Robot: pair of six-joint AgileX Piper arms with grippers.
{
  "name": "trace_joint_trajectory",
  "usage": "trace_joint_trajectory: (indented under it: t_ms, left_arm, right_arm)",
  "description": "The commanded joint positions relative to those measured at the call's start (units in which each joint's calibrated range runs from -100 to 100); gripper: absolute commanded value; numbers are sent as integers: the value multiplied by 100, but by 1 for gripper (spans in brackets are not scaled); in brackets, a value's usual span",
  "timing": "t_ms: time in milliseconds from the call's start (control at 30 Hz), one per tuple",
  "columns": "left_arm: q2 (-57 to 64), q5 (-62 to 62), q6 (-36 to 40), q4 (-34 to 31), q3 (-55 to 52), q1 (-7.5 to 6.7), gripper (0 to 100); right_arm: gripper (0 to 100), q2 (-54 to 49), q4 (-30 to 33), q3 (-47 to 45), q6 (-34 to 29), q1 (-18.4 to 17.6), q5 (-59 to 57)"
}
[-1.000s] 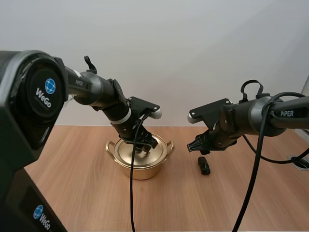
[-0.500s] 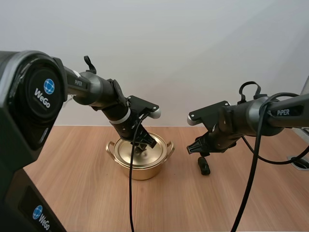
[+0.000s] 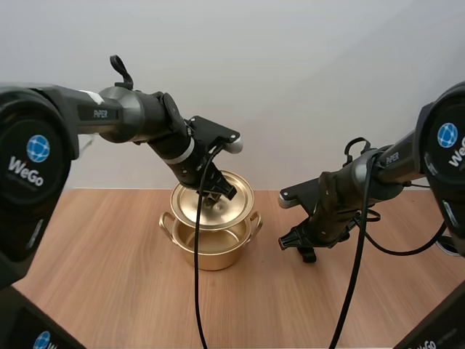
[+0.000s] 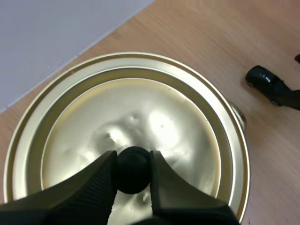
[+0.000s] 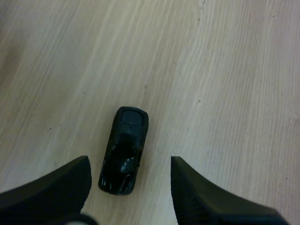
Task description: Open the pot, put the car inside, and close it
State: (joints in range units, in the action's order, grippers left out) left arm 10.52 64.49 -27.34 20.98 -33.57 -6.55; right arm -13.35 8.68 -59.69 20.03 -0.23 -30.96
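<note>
Your left jaws were clamped on the small black knob (image 4: 133, 168) at the middle of the lid (image 3: 190, 201). That held the gold lid clear above the open pot (image 3: 211, 251), which stood directly beneath those jaws on the worktop (image 3: 109, 276). The lid looked like thin pressed metal, so you could expect it to be light and stiff but slick. With only a round knob in the pinch, it would probably swing or tilt if you moved it sharply. It hung slightly tilted, its rim apart from the pot's rim. The knob was the only sensible place to grip it, squarely across its widest part. To the right of the pot, well apart from it, the little black car (image 5: 123, 150) lay on the worktop in the gap between your right jaws. Those jaws stood wide open, one finger to each side of the car, with its length running along the gap. It sat closer to one finger than the other and seemed to touch neither. The car appeared hard, glossy and very light, and it would likely roll on its wheels or skid if one finger met it first. The best hold seemed to be across its narrow flanks at mid-body, with the jaws centred first. I could not tell how close the fingertips were to the worktop.
</note>
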Motion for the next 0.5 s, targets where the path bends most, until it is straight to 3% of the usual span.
trace_joint_trajectory:
  t_ms: [0,233,400,467]
  left_arm:
    - [121,-20,1,5,73,-4,0]
    - [588,-20,9,5,331,-4,0]
    - [899,47,9,5,531,-4,0]
    - [1018,47,23,5,621,-4,0]
  right_arm:
    - [84,72,-44,3,56,-3,7]
    - [83,409,-209,211,128,-3,-20]
    - [63,518,-655,433,390,-3,-284]
    - [61,580,-818,469,500,-3,-445]
